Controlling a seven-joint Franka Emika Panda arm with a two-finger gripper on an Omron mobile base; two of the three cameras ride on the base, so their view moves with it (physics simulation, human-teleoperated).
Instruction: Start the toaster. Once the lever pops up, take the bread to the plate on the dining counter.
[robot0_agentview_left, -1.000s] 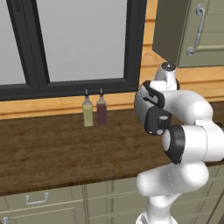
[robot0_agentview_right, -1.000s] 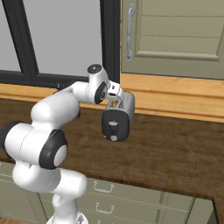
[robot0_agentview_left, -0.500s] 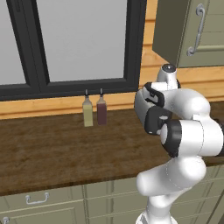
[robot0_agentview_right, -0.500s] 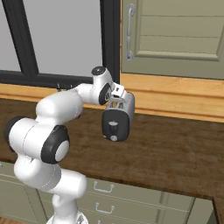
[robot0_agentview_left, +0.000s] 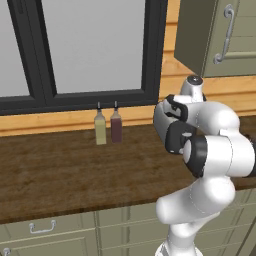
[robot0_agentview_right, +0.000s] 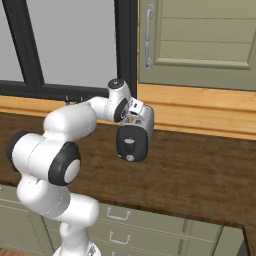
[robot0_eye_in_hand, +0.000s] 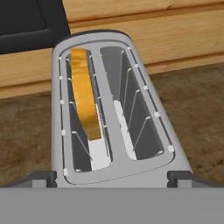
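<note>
A: Where are the jaws right now?

B: Spread wide and holding nothing. The gripper (robot0_eye_in_hand: 112, 177) hangs just above the toaster (robot0_agentview_right: 135, 134), at the near end of its top, one fingertip either side of the body.

A: And the bread?

B: The bread (robot0_eye_in_hand: 86, 101) stands on edge in the slot just ahead of the jaws and off to one side in the hand view, its browned crust showing. The other slot is empty.

A: The lever?

B: On the black end panel, below and behind the jaws. From the right base view I see small grey buttons (robot0_agentview_right: 130, 145) there, but I cannot pick out the lever itself.

A: So what could go wrong?

B: As I judge it, the hand sits over the slots, not the end panel. A straight push down would land on the metal top or slide a finger into a slot. Pressing a button instead of the lever would start nothing. And a sideways shove could skid the light toaster along the surface (robot0_agentview_right: 200, 175).
</note>
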